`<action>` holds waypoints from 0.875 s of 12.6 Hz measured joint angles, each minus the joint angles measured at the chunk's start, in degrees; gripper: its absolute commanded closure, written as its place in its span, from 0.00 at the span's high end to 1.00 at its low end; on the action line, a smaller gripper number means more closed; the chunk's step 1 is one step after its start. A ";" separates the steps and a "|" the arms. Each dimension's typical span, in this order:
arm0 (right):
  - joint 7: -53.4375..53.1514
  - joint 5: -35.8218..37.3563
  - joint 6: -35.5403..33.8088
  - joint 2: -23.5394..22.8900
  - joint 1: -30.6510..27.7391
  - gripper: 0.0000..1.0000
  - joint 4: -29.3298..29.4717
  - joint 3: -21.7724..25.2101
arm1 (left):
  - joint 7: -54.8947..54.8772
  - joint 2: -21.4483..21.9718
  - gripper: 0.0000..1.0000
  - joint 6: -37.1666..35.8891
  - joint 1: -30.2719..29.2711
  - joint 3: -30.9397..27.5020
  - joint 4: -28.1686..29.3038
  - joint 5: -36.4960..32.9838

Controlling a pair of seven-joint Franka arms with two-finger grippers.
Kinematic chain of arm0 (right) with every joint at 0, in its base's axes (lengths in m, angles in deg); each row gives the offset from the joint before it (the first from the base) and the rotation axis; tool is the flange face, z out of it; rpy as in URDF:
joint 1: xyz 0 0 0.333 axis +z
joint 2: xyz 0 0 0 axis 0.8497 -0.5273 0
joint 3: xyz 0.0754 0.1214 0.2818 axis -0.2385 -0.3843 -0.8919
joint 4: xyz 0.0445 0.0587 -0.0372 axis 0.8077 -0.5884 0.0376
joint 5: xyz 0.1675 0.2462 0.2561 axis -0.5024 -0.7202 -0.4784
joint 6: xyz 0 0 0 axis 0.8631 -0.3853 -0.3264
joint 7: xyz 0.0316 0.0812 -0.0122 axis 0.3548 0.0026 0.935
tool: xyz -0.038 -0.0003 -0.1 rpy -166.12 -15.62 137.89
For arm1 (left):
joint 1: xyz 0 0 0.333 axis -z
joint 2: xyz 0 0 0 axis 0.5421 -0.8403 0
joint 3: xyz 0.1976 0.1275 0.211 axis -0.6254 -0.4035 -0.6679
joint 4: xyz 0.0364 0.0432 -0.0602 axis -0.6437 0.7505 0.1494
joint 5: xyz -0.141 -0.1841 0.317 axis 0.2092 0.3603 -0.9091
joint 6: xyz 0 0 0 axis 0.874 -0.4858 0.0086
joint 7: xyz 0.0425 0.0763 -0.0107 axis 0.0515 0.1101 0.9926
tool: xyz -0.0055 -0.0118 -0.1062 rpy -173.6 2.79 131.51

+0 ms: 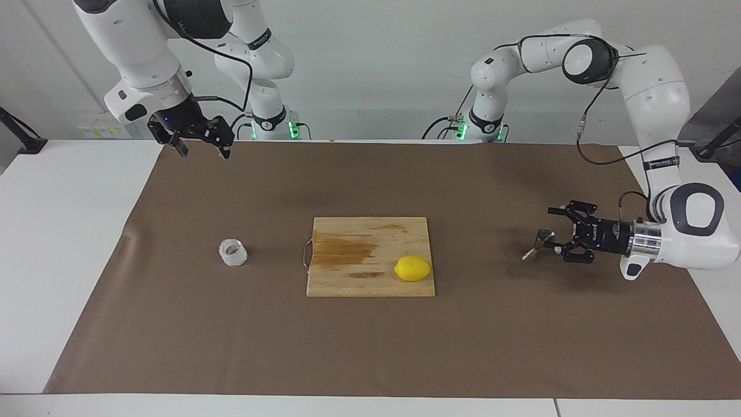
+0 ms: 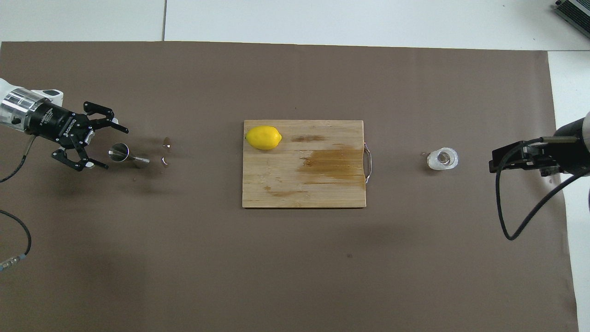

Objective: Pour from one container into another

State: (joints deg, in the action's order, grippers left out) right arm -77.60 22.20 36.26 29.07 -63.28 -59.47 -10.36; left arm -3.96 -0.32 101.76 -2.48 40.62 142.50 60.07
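Jigger [image 1: 535, 245] is standing upright on the brown mat [image 1: 370, 347], well off the board [image 1: 370, 256] toward the left arm's end of the table, its wide mouth facing up. That gripper is hovering well above the mat, nearly level, just beside the jigger, fingers spread wide with nothing between them; in the overhead view the two fingertips are standing either side of the jigger's mouth [image 2: 119, 152], and whether they are touching it I cannot tell. A few small shiny wet spots [image 2: 167, 144] are glinting on the mat between the jigger and the board.

Glass cup [image 1: 233, 252] is standing upright on the mat, well off the board toward the right arm's end, beside the board's metal handle [image 1: 305, 255] but clear of it. Your right gripper [image 1: 200, 147] is hanging high over the mat's edge, fingers apart and gripping nothing, well away from the cup; that arm is waiting.

On the board itself you are looking at a lemon [image 1: 413, 268] resting at the corner toward the left arm's end, farther from the robots, and a dark wet stain [image 1: 341, 250] spreading over the handle half.
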 measured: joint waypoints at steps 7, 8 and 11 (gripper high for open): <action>0.00 0.00 0.00 0.00 0.00 1.00 0.00 0.00 | 0.00 -4.82 1.00 -0.02 -1.45 4.44 -2.28 -6.02; 0.00 0.00 0.00 0.00 0.00 1.00 0.00 0.00 | 0.00 -5.01 1.00 -0.03 -1.91 4.98 -2.44 -6.11; 0.00 0.00 0.00 0.00 0.00 1.00 0.00 0.00 | 0.00 -6.30 1.00 -0.76 -3.73 6.31 -2.91 -6.19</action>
State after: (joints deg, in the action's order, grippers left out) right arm -77.60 22.20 36.26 29.07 -63.28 -59.48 -10.36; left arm -3.96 -6.62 100.99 -6.21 46.93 139.58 53.88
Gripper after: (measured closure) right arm 0.000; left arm 0.000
